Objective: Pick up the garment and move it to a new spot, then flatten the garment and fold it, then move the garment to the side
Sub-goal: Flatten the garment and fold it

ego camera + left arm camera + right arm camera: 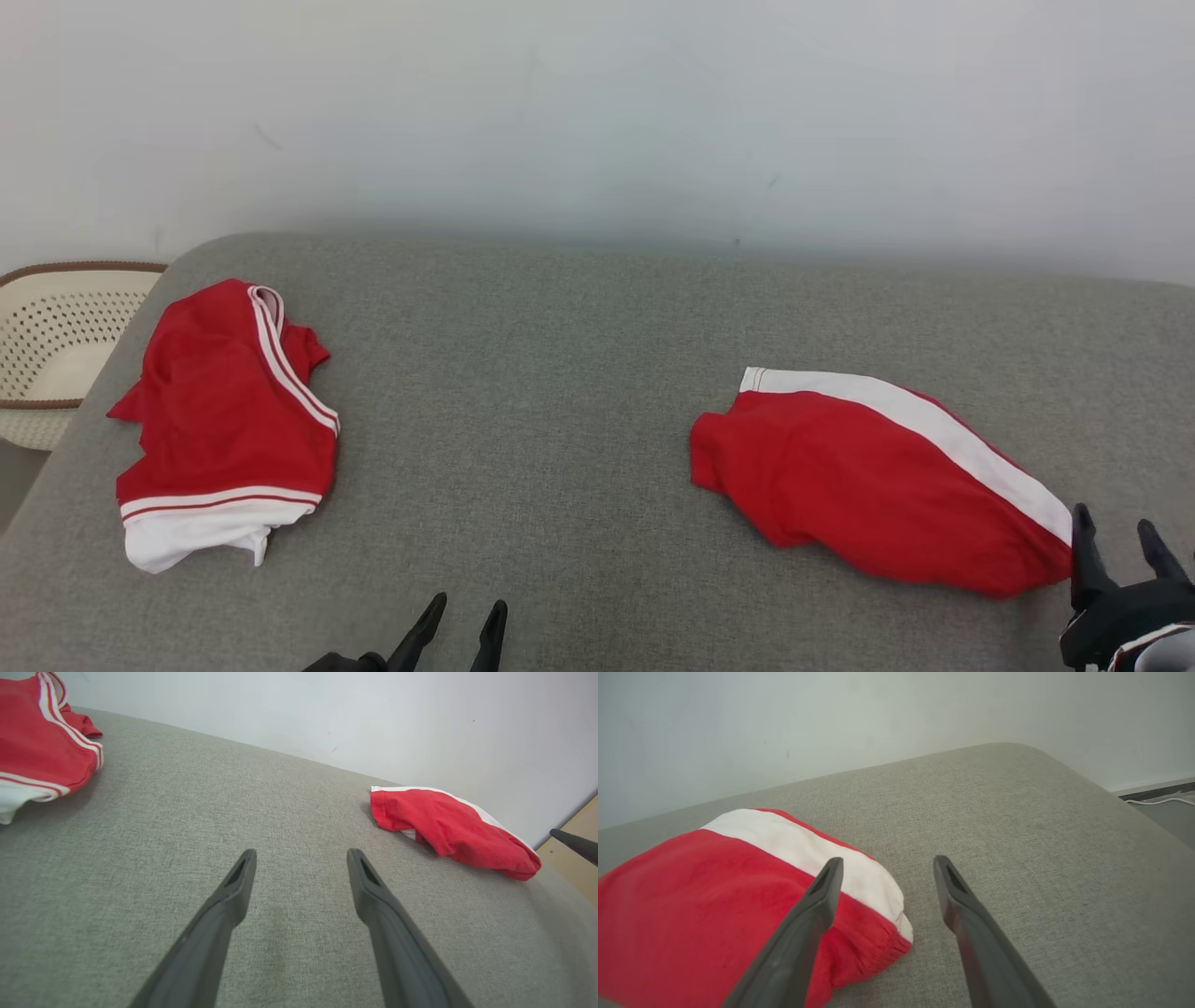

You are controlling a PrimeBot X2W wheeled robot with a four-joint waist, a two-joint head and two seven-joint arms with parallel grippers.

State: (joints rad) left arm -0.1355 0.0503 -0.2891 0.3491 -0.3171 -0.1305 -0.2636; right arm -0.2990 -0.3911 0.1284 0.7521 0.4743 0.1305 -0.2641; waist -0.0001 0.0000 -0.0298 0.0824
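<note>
Right wrist view: open, poised at the cloth's edge

Right gripper [888, 860] is spread wide and empty, one finger over the folded red garment [738, 896] at the cushion's [1017, 835] right end, probably lined up to grasp it. Left gripper [469, 602] hovers open mid-cushion. A second garment [224, 411] lies far left.

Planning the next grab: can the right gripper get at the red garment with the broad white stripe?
Probably yes. The right gripper is open beside one end of the red white-striped garment, with nothing between them on the grey fabric surface.
</note>
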